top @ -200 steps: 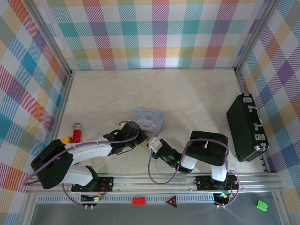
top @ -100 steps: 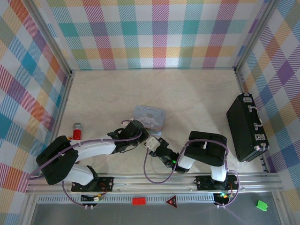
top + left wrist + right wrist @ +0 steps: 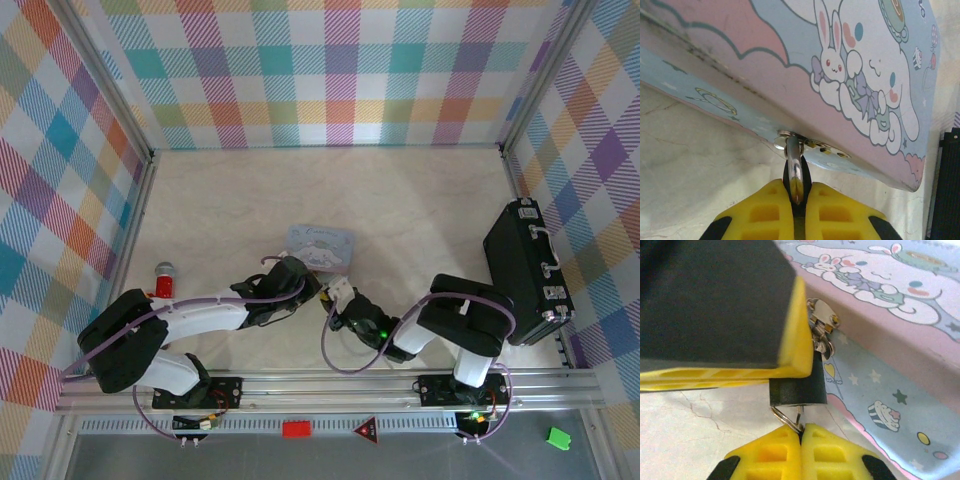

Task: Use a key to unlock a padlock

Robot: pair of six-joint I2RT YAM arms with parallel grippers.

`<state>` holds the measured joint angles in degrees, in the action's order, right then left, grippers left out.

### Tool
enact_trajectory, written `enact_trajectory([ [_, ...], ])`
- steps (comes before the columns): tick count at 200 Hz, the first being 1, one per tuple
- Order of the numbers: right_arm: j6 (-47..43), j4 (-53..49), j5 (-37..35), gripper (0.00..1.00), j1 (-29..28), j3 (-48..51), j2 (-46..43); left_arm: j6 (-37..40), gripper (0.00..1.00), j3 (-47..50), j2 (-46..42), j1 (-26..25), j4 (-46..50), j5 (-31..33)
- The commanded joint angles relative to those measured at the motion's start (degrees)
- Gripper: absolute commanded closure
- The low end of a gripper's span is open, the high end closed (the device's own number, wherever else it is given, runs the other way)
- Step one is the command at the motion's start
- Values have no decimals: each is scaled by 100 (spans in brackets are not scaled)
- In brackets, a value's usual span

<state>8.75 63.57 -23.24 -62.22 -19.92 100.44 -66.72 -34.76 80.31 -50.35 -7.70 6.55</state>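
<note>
White shells over black joints on left arm [image 3: 190, 318] and right arm [image 3: 400, 347], mauve cables [image 3: 333, 365] alongside; left pincer [image 3: 798, 195] and right pincer [image 3: 801, 434] have ribbed yellow pads [image 3: 769, 212].

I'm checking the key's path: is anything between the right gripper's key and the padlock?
Nothing visible: the key, pinched by the right gripper, reaches the underside of the padlock; the left gripper clamps its shackle.

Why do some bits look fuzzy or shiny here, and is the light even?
Left wrist view: a bright glint runs down the padlock shackle, while the print on the tin is crisp. Right wrist view: the left gripper's finger up close is blurred; the padlock body behind is sharper. Top external view: even light, faint shadows, frame posts leaning outward.
</note>
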Motion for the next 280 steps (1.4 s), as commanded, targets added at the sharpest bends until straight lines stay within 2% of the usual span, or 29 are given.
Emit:
enact_trajectory([
  [1, 1142, 1309, 1029, 100, 386, -40, -313, -229, 100, 74, 86, -294, 199, -533],
  [43, 2147, 1673, 1969, 100, 784, 95, -51, -214, 100, 128, 65, -291, 161, -514],
  [64, 2355, 1698, 2052, 100, 827, 111, 68, -201, 100, 140, 64, -291, 137, -514],
  [88, 2201, 1493, 1785, 100, 821, 173, 46, -116, 100, 128, -23, -291, 152, -480],
  [129, 2202, 785, 1406, 100, 812, 277, -150, 305, 55, 114, -705, -168, 824, -11],
  [163, 2462, 649, 1262, 100, 722, 385, -104, 1175, 34, -171, -1332, 366, 1841, 338],
  [201, 2699, 143, 1364, 100, 720, 288, -236, 2094, 26, -622, -1197, 1241, 2516, 251],
  [225, 2751, -97, 1335, 100, 711, 275, -383, 2594, 24, -952, -807, 1670, 2436, 56],
  [280, 2700, -1135, 1608, 100, 711, -103, -671, 3187, 23, -1716, 440, 2063, 1860, -259],
])
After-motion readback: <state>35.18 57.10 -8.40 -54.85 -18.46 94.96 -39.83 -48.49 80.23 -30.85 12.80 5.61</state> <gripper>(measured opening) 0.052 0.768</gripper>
